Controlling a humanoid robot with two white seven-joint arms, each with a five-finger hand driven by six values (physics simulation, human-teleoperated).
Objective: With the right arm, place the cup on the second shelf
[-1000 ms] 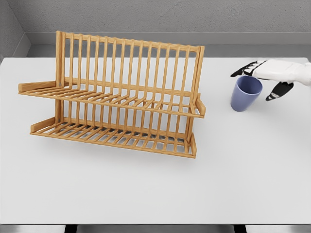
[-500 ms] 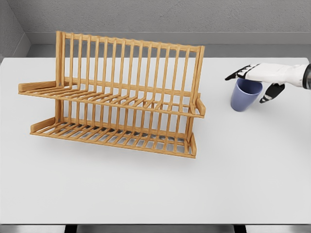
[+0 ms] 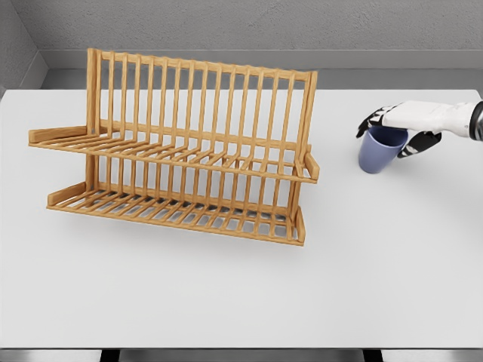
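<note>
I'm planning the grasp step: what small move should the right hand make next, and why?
Probably finish closing the fingers round the rim. The right hand sits over the blue cup, fingers curled at both sides of its mouth, yet the cup stands on the table, right of the wooden rack.

Bright even overhead light, soft faint shadows, sharp throughout, no glare

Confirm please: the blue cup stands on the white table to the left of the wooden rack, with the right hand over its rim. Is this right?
Not quite. The head view shows the blue cup to the right of the wooden rack, not the left. The rest holds: it stands on the white table, with the right hand over its rim.
</note>
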